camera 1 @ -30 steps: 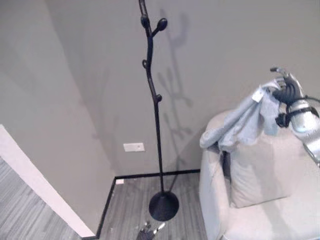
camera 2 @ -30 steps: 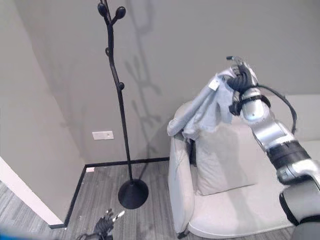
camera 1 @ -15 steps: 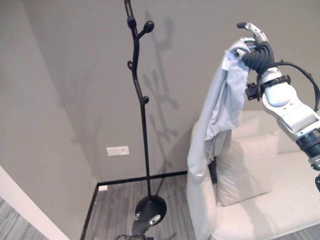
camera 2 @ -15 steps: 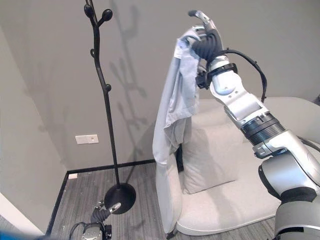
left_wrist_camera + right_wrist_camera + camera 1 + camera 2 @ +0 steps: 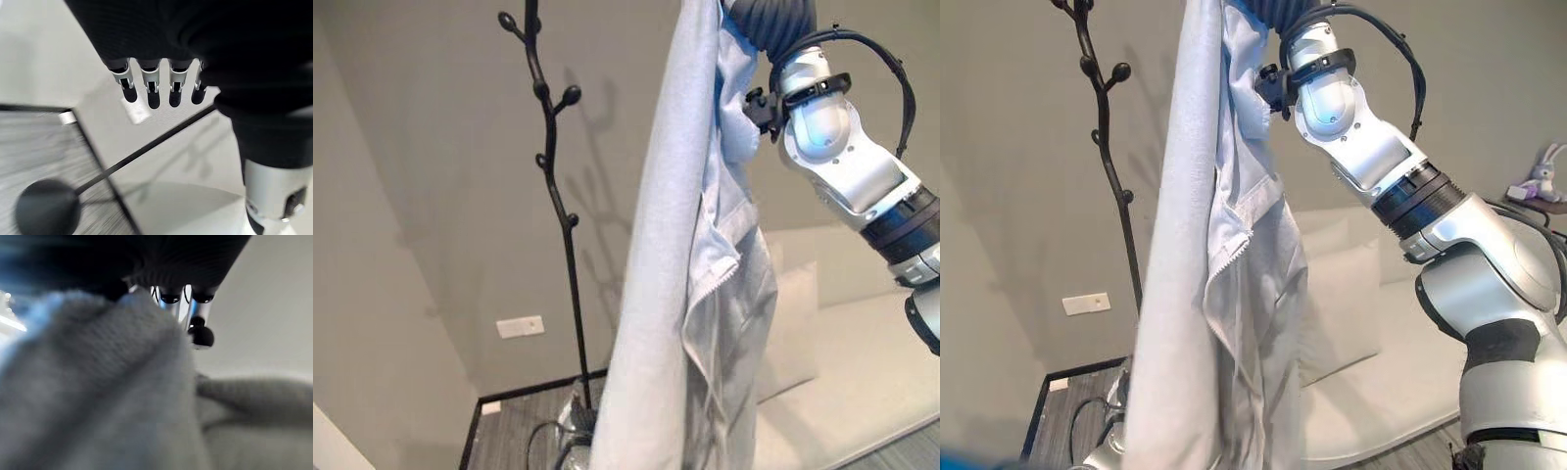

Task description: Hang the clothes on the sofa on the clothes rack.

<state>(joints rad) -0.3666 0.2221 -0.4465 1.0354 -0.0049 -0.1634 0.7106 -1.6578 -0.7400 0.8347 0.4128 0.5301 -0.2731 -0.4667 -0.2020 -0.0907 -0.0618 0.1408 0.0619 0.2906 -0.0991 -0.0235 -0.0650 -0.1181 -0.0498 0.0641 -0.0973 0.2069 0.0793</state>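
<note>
Hanging long and straight, top at 12 o'clock and hem at 6, your pale blue-grey garment (image 5: 685,294) is soft woven cloth with a zipper edge and loose folds. Your right hand (image 5: 195,308) has its fingers curled into the fabric up high. At 10 o'clock stands the thin black knobbed clothes rack (image 5: 558,196); the white padded sofa (image 5: 1381,372) sits behind. Your left hand (image 5: 156,88) hangs low, fingers straight, holding nothing

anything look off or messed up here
Nothing looks damaged or spilled. The pale garment hangs full length from the raised right hand, in front of the sofa and beside the clothes rack, not yet on a peg. The left hand hangs low near the rack's base with straight fingers.
</note>
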